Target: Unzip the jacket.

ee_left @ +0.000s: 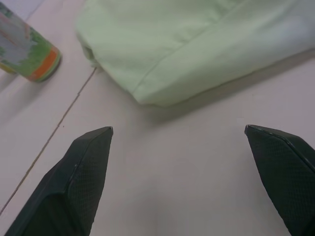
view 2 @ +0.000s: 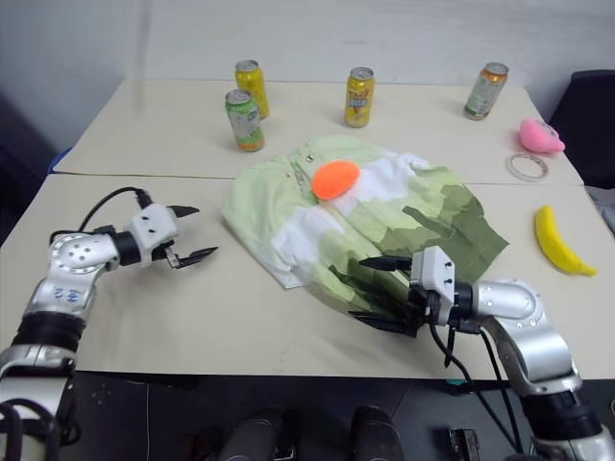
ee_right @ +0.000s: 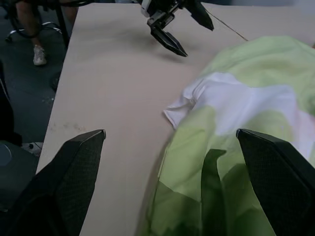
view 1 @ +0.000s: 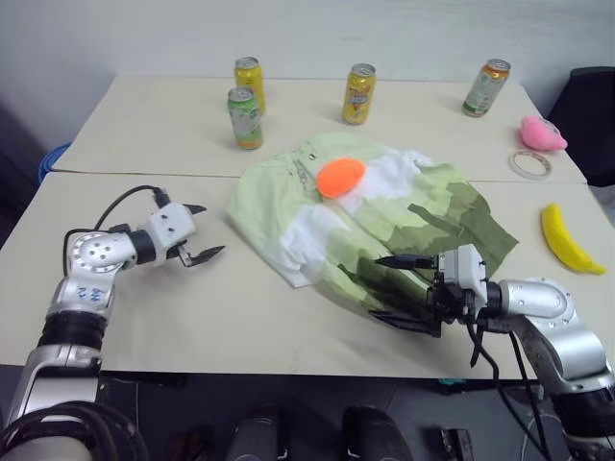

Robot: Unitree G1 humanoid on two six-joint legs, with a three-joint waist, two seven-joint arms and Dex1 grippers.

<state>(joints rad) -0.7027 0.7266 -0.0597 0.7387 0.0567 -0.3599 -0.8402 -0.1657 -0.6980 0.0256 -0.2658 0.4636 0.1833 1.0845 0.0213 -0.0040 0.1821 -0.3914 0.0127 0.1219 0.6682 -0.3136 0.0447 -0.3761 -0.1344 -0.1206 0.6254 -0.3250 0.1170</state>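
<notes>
Left wrist view: jacket (ee_left: 197,44) hem beside bare table (ee_left: 187,167).

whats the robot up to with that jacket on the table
A two-armed robot is getting set to unzip the jacket, which lies crumpled on the table with an orange object on top. Neither gripper holds anything. The left gripper is open, hovering over bare table beside the jacket's pale green edge. The right gripper is open at the jacket's dark olive near end. Cans, a banana and tape sit around, untouched.
</notes>
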